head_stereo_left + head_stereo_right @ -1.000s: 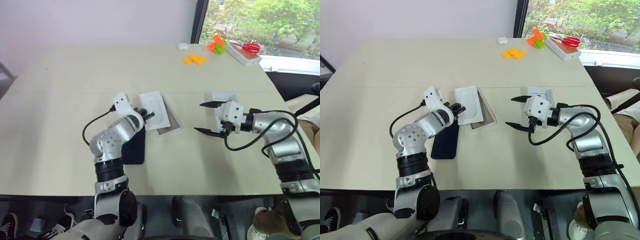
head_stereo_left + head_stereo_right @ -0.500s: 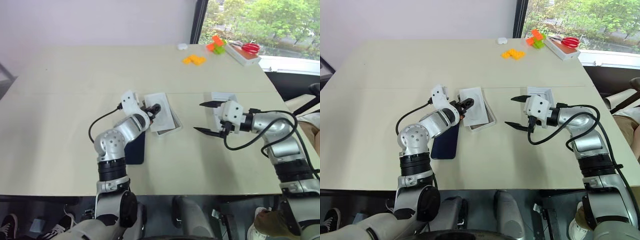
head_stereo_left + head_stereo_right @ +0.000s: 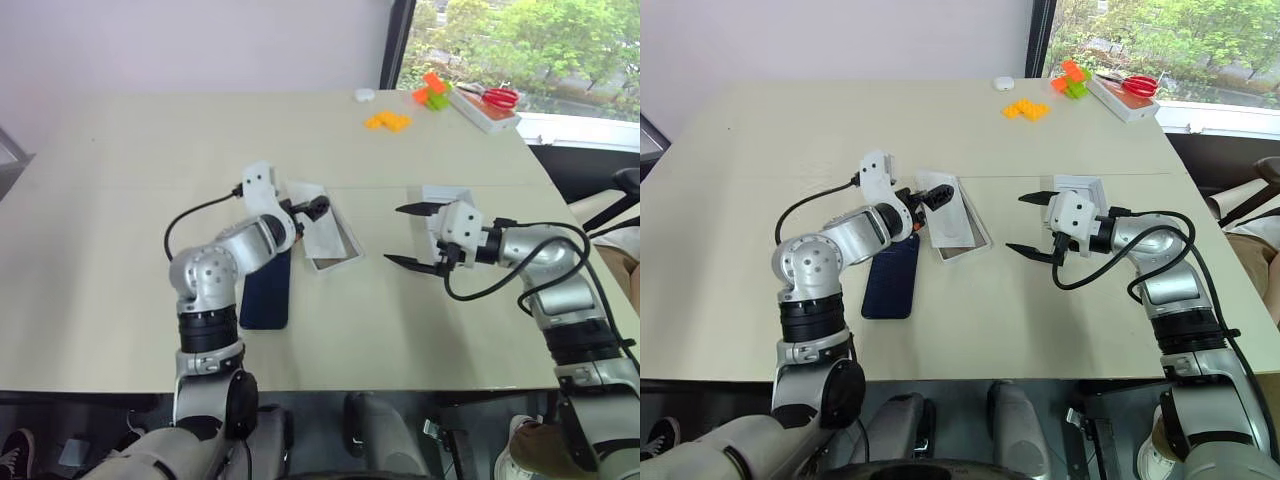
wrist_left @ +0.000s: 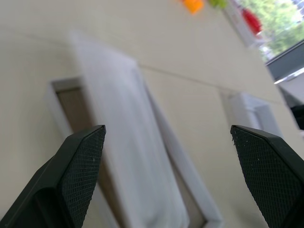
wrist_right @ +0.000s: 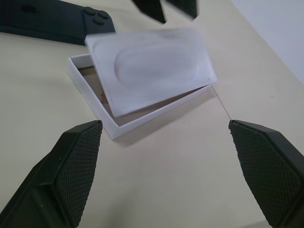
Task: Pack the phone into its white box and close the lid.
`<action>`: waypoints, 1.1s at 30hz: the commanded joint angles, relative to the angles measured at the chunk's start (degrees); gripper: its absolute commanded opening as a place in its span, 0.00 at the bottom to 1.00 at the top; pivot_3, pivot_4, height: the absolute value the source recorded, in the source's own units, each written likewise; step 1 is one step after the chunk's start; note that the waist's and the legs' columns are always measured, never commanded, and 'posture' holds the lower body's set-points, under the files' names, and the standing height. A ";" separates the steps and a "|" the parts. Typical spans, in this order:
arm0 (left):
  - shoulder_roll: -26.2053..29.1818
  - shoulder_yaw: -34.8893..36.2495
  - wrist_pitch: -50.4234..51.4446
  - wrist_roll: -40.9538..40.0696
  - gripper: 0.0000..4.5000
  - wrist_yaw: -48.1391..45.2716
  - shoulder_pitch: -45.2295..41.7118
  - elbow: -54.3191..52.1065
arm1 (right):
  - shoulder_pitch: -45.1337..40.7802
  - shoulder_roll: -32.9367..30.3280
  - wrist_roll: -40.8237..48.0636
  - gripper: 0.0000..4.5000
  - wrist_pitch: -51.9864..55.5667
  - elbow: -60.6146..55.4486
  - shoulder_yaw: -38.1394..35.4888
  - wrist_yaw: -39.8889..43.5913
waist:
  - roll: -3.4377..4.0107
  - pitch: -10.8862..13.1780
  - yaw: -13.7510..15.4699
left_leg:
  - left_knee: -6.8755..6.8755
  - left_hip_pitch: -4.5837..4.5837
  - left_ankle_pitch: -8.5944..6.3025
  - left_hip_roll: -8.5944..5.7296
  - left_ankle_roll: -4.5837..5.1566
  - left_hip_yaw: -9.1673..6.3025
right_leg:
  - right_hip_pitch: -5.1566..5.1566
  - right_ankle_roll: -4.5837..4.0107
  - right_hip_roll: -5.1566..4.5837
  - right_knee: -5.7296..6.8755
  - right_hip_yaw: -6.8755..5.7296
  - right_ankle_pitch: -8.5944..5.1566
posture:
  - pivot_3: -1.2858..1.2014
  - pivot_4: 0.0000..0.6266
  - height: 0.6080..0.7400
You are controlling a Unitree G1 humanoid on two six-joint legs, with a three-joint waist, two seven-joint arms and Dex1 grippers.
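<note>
On the table (image 3: 120,180), near its middle, the phone (image 3: 268,290) is seen lying flat with its dark back up, its camera cluster towards the far end, just beside the white box (image 3: 335,245) and partly hidden under the left arm. The white box is set at a slant, and a thin white moulded insert sheet (image 5: 149,66) is seen lying askew across its open top, one edge tilted up over the box wall. Above the far end of that sheet the left pincer (image 3: 314,207) is held with its fingers spread wide and nothing between them. Well to the right, the right pincer (image 3: 410,236) is likewise held fully open and empty above the table, pointed towards the box. Behind the right pincer a white lid (image 3: 447,200) is seen lying on the table. At the far right corner, orange blocks (image 3: 389,120), a green and orange piece (image 3: 434,92) and red scissors (image 3: 497,95) are found.
</note>
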 commanded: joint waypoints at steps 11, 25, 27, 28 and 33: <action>9.41 -2.35 -2.05 0.57 0.99 -8.57 1.89 -6.61 | -2.16 1.86 2.94 1.00 3.36 -1.81 -2.43 -1.64 | 0.01 0.01 -0.34 | -0.01 0.03 0.00 0.05 -0.01 0.01 | -0.01 0.00 0.05 0.02 0.02 0.00 | 0.52 0.24 1.00; 11.83 -10.47 -16.72 11.21 0.23 -18.21 2.16 6.54 | -3.13 4.70 3.64 1.00 6.90 -3.99 -2.56 -3.51 | 0.02 0.01 0.19 | -0.01 -0.07 -0.04 -0.01 0.07 0.03 | -0.03 -0.01 -0.10 -0.08 0.02 0.00 | 0.52 0.24 1.00; 11.79 -13.20 -16.67 13.85 0.01 -18.44 -0.22 10.45 | -3.31 4.51 3.43 1.00 6.67 -3.86 -2.74 -3.79 | 0.02 0.01 0.14 | -0.02 -0.06 -0.05 0.00 0.08 0.03 | -0.03 -0.01 -0.08 -0.08 0.02 0.00 | 0.52 0.24 1.00; 12.40 -15.74 -16.16 15.73 0.01 -19.47 -1.71 12.83 | -3.18 4.36 3.30 1.00 6.52 -3.94 -2.81 -3.90 | 0.02 0.01 0.14 | -0.02 -0.06 -0.05 0.00 0.08 0.02 | -0.03 -0.01 -0.06 -0.07 0.01 0.00 | 0.52 0.24 1.00; 12.67 -19.59 -14.17 18.44 0.01 -22.97 -4.72 17.80 | -2.40 4.05 3.25 1.00 6.54 -4.71 -3.04 -4.26 | 0.02 0.01 -0.36 | -0.02 -0.03 -0.07 0.03 0.11 0.06 | -0.04 0.00 -0.03 -0.05 0.03 0.00 | 0.52 0.24 1.00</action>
